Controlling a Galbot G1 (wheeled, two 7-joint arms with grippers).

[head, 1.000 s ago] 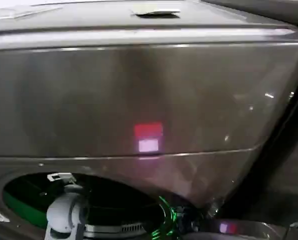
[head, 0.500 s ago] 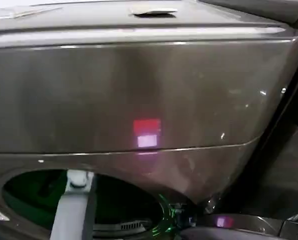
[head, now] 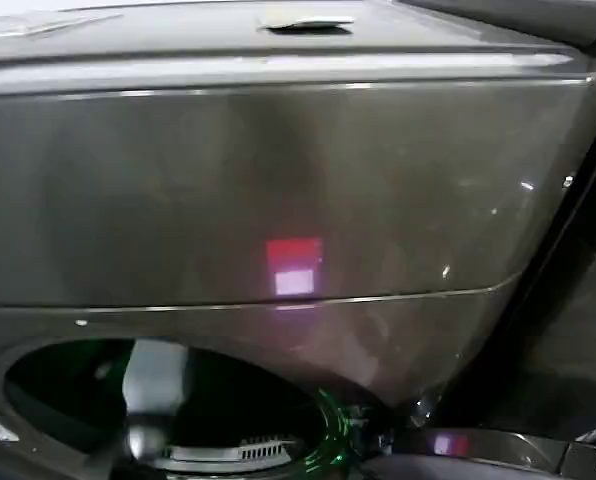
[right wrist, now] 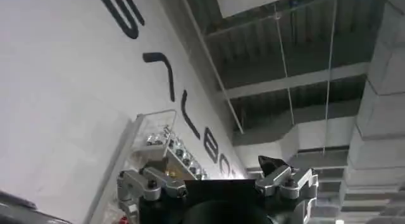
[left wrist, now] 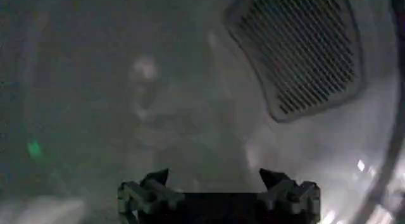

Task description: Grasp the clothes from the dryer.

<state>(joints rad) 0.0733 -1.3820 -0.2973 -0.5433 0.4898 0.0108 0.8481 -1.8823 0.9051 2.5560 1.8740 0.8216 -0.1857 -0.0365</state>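
The dryer [head: 278, 190] fills the head view as a bronze-grey front with a pink-red light [head: 295, 265]. Its round mouth [head: 38, 400] lies open at the lower left, and my left arm [head: 153, 385] reaches into it. Inside the dim drum, my left gripper [left wrist: 214, 178] is open with nothing between its fingertips. Ahead of it a pale blurred shape [left wrist: 149, 80] lies on the drum wall; I cannot tell whether it is the clothes. My right gripper [right wrist: 209, 171] is open, held away from the machine and facing a wall and ceiling.
A ribbed vent grille [left wrist: 297, 48] sits in the drum's back wall. The open door [head: 468, 458] juts out at the lower right beside a green-lit rim [head: 330, 435]. A white wall with dark letters [right wrist: 63, 86] and a wire rack [right wrist: 161, 146] stand beyond the right gripper.
My left arm has gone deeper into the drum, so its wrist, seen at the mouth before, is now a blur inside. The head view shifted slightly.
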